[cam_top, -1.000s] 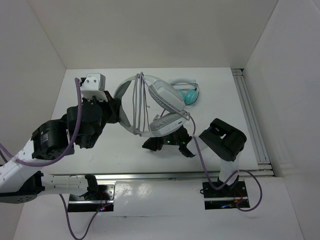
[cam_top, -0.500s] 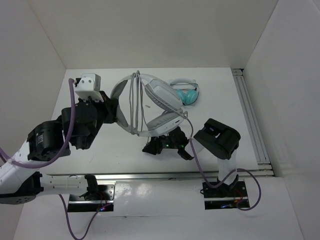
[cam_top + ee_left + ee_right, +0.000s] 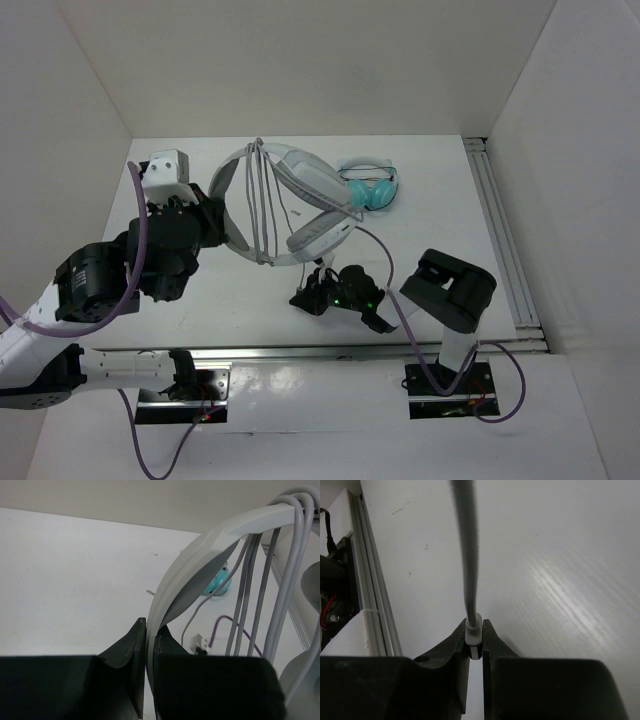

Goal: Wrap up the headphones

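Note:
The large light-grey headphones [image 3: 300,200] are held up above the table, with their thin grey cable [image 3: 258,205] looped several times round the headband. My left gripper [image 3: 213,212] is shut on the headband [image 3: 200,555], which runs up from between the jaws in the left wrist view. My right gripper [image 3: 312,292] is low at the middle front, shut on the cable's plug end [image 3: 474,632]. The cable [image 3: 466,540] runs straight away from the jaws in the right wrist view.
The small teal headphones [image 3: 372,187] lie on the table behind the grey ones. A metal rail [image 3: 505,235] runs along the right side of the table and another [image 3: 320,350] along the front. White walls close in the back and both sides.
My left gripper has swung the headphones a little left and back. My right gripper has drawn back toward the front edge with the cable end, and the cable now trails longer from the earcup.

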Robot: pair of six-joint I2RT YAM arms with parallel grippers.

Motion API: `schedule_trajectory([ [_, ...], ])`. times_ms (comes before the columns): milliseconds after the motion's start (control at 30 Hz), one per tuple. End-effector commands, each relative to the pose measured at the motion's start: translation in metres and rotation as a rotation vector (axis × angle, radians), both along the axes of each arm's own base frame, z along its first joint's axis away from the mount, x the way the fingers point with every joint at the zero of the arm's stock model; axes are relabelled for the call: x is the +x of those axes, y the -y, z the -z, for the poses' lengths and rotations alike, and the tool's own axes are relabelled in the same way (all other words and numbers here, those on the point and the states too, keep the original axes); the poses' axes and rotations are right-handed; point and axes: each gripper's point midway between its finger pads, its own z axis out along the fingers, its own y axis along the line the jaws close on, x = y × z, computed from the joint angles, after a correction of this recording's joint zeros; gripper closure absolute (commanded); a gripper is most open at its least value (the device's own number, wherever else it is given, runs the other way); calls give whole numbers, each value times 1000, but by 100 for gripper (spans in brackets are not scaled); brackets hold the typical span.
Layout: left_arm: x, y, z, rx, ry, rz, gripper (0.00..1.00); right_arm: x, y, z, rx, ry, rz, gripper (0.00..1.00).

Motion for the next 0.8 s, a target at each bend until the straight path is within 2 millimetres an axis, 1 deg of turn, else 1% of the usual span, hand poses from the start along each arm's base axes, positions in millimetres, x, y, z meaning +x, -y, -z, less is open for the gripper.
schedule_trajectory([
  [0,8,-24,-20,-200,56,-189,100,-14,1,-11,-19,67,61,100],
  [33,13,-33,-18,-202,51,-237,100,-21,1,-11,-24,72,63,100],
  [67,16,-40,-14,-210,37,-280,100,-37,-5,-17,-12,85,34,100],
  [100,24,-37,-6,-189,11,-304,100,-40,-4,-16,-27,91,57,100],
  [133,35,-45,0,-184,-14,-346,100,-47,-2,-12,-51,99,51,100],
  [167,42,-46,5,-175,-30,-367,100,-65,-8,-13,-56,104,17,100],
  [200,49,-49,8,-178,-37,-388,100,-67,-7,-16,-72,115,44,100],
  [233,57,-49,12,-170,-44,-400,100,-76,-9,-17,-83,132,31,100],
  [267,69,-56,23,-137,-67,-418,100,-92,-16,-27,-75,163,21,100],
  [300,78,-57,19,-162,-44,-423,100,-99,-14,-24,-115,182,18,100],
  [333,86,-59,23,-152,-50,-428,100,-104,-17,-31,-116,205,22,100],
  [367,97,-66,31,-125,-70,-446,100,-119,-21,-37,-121,226,1,100],
  [400,103,-70,37,-105,-84,-461,100,-118,-15,-43,-145,239,35,100],
  [433,113,-77,44,-87,-96,-490,100,-121,-19,-55,-139,258,39,100],
  [467,115,-81,47,-73,-101,-495,100,-125,-19,-65,-135,268,47,100],
  [500,118,-84,62,-18,-134,-503,100,-132,-14,-73,-163,309,52,100],
  [533,123,-85,71,9,-148,-508,100,-134,-18,-92,-142,326,62,100],
  [567,123,-92,77,28,-154,-540,100,-137,-18,-102,-143,350,62,100],
  [600,126,-94,88,70,-175,-558,100,-141,-19,-114,-137,362,61,100],
  [633,126,-96,110,118,-215,-571,100,-148,-20,-137,-120,380,55,100],
  [667,128,-98,120,139,-238,-580,100,-151,-20,-148,-116,394,62,100],
  [700,124,-102,133,159,-262,-598,100,-155,-17,-164,-109,427,69,100],
  [733,123,-100,141,183,-282,-602,100,-157,-17,-180,-120,449,73,100],
  [767,120,-94,146,219,-287,-593,100,-156,-14,-187,-132,468,86,100],
])
